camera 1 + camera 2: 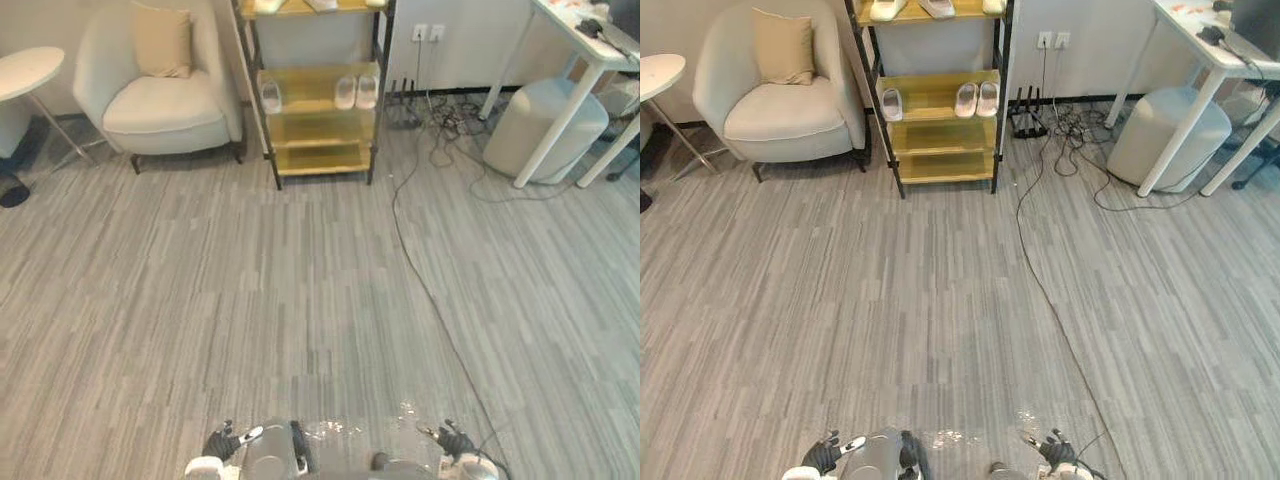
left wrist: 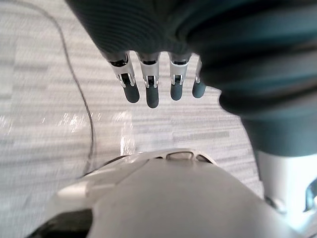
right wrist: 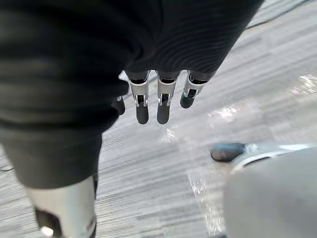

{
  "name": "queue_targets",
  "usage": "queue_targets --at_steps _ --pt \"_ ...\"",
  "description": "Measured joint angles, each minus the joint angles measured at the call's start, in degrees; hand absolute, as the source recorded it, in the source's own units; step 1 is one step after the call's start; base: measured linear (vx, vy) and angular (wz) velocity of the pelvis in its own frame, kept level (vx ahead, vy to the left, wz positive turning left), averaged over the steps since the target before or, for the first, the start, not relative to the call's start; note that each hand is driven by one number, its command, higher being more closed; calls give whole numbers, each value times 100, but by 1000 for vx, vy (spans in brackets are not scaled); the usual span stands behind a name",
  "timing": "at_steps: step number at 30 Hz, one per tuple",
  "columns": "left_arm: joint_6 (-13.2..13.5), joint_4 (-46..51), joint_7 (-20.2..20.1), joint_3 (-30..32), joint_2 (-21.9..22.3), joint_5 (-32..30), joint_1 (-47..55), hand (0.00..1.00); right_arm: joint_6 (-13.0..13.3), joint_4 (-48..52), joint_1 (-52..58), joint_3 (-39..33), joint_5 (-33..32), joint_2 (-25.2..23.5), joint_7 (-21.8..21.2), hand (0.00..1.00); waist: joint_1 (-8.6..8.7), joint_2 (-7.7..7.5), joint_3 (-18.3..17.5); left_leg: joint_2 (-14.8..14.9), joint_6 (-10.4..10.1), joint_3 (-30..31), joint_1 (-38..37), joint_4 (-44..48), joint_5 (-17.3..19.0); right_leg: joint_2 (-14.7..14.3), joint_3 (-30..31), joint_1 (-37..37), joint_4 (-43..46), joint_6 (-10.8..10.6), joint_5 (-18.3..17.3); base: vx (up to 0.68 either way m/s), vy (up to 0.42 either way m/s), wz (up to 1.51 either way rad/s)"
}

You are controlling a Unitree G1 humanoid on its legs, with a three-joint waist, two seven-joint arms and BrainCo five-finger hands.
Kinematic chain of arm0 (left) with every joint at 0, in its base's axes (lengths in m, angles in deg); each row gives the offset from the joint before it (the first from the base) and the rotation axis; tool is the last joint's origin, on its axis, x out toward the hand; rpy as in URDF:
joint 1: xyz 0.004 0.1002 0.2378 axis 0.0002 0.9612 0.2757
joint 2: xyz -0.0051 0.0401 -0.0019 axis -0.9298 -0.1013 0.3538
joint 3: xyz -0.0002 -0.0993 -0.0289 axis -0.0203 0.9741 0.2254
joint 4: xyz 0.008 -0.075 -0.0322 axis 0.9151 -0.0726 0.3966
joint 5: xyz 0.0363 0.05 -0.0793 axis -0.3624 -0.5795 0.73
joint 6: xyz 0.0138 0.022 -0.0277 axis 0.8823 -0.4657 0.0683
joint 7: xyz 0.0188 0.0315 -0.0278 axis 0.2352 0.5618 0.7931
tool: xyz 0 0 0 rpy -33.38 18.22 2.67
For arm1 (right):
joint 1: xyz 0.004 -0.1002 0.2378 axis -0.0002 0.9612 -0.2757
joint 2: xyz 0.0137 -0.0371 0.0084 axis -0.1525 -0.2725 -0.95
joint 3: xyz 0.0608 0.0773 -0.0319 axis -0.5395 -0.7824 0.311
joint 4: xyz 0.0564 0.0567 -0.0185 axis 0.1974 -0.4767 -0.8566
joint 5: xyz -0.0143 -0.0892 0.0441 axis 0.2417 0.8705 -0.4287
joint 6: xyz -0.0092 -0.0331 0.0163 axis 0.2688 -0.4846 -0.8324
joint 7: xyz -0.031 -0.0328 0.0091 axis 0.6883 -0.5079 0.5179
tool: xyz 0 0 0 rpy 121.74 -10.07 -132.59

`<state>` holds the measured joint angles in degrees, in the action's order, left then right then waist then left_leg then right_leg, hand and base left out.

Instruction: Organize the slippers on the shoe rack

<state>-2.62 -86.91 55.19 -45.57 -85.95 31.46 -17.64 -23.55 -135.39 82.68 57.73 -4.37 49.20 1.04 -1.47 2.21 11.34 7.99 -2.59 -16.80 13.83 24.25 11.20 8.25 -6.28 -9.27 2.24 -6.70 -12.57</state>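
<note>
The shoe rack [image 1: 312, 128], with a black frame and yellow shelves, stands far ahead against the back wall. On one shelf a single white slipper [image 1: 271, 96] lies at the left and a white pair [image 1: 356, 91] at the right. More pale slippers [image 1: 888, 8] rest on the shelf above. The two lower shelves are bare. My left hand [image 1: 222, 443] and right hand [image 1: 455, 440] hang low at my sides, far from the rack. In the wrist views the left hand's fingers [image 2: 152, 87] and the right hand's fingers [image 3: 158, 101] point straight down over the floor, holding nothing.
A white armchair [image 1: 160, 95] with a beige cushion sits left of the rack, and a round side table [image 1: 25, 70] stands further left. A white desk [image 1: 585, 60] and a round pouf [image 1: 545, 125] stand at the right. A black cable [image 1: 430, 290] crosses the grey plank floor.
</note>
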Motion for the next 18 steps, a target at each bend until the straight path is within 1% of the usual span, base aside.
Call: queue_targets --at_steps 1,2,3,5,6,7,8,9,10,11,12,13,14,15,16,17,18 --pt "-5 -4 0 -8 -90 -48 -5 0 1 7 92 -16 10 -98 -5 0 -13 -154 -94 -219 89 -61 -4 10 180 217 91 154 540 -104 -151 338 246 2" --pt "-12 -14 3 -20 -118 -52 -39 0 4 25 95 -45 14 -135 -12 0 0 -216 -126 -308 136 -91 -14 -8 246 291 111 370 1051 -201 -236 542 320 -5" --pt "-24 -50 0 -31 -117 -55 -119 0 5 55 61 -59 26 -148 -26 0 -56 -265 -104 -440 220 -178 -206 -150 356 423 193 945 2359 -251 -263 473 251 -5" --pt "-29 -52 4 -165 -178 -52 -96 0 38 90 38 -59 26 -174 -32 0 -25 -324 -74 -645 308 -180 -739 -469 369 472 357 1393 3980 -623 -76 570 266 10" --pt "-35 -51 10 -286 -208 -51 -112 0 43 79 11 -59 29 -179 -33 0 -27 -318 -52 -756 348 -165 -1161 -731 389 471 250 1609 4821 -527 -122 686 234 21" --pt "-36 -49 12 -376 -204 -46 -151 0 43 78 -23 -55 31 -167 -33 0 -12 -314 -50 -792 349 -132 -1520 -982 389 474 -1 1738 5198 -308 -229 694 190 13" --pt "-35 -46 9 -500 -184 -43 -183 0 49 110 -78 -41 36 -146 -38 0 -2 -190 12 -761 349 -64 -1896 -1274 388 425 -424 1859 5306 37 -419 565 135 11" --pt "-34 -46 7 -547 -155 -39 -238 0 92 174 -140 -26 37 -157 -42 0 51 -108 56 -677 349 -14 -2169 -1479 387 303 -737 2034 5169 321 -582 533 80 16" --pt "-35 -46 8 -575 -126 -37 -302 0 100 293 -186 6 38 -160 -47 0 117 -37 97 -576 348 6 -2332 -1566 387 148 -954 2246 4859 514 -690 420 21 18" --pt "-34 -44 7 -582 -87 -37 -391 0 125 370 -215 1 28 -158 -56 0 150 16 135 -486 348 17 -2449 -1573 387 -10 -1056 2515 4443 565 -714 533 -16 18" --pt "-33 -44 7 -583 -15 -35 -481 0 140 503 -213 -5 8 -138 -57 0 175 74 178 -398 348 42 -2579 -1578 387 -164 -1076 2757 3888 628 -646 546 -68 21" --pt "-29 -42 9 -582 75 -35 -554 0 164 579 -231 -3 -14 -115 -54 0 226 130 210 -314 343 121 -2705 -1586 389 -330 -1044 2948 3164 683 -382 671 -132 31" --pt "-17 -33 7 -584 124 -35 -564 0 159 633 -229 4 -15 -104 -44 0 268 123 213 -268 295 189 -2836 -1589 396 -481 -945 3022 2305 661 92 685 -187 41" --pt "0 8 -3 -589 145 -37 -566 0 151 613 -141 28 -13 -118 -46 0 288 -18 167 -337 35 196 -3004 -1596 459 -552 -755 2947 1266 701 974 596 -189 47" --pt "1 -38 6 -565 315 -44 -586 0 152 604 -90 -35 -56 -119 -66 0 316 22 176 -260 -221 312 -3245 -1568 624 -587 -645 2916 1312 953 1825 586 -150 26" --pt "14 -52 -25 -527 420 -43 -604 0 126 523 -230 -39 -8 31 -31 0 287 229 204 -32 -364 344 -3234 -1393 580 -695 -749 2970 1641 1057 1639 454 -121 19" --pt "20 -39 -23 -514 481 -42 -623 0 114 475 -255 -48 1 74 -36 0 338 234 212 -22 -561 442 -3177 -1198 389 -697 -776 2962 1780 1025 1386 638 -205 9"
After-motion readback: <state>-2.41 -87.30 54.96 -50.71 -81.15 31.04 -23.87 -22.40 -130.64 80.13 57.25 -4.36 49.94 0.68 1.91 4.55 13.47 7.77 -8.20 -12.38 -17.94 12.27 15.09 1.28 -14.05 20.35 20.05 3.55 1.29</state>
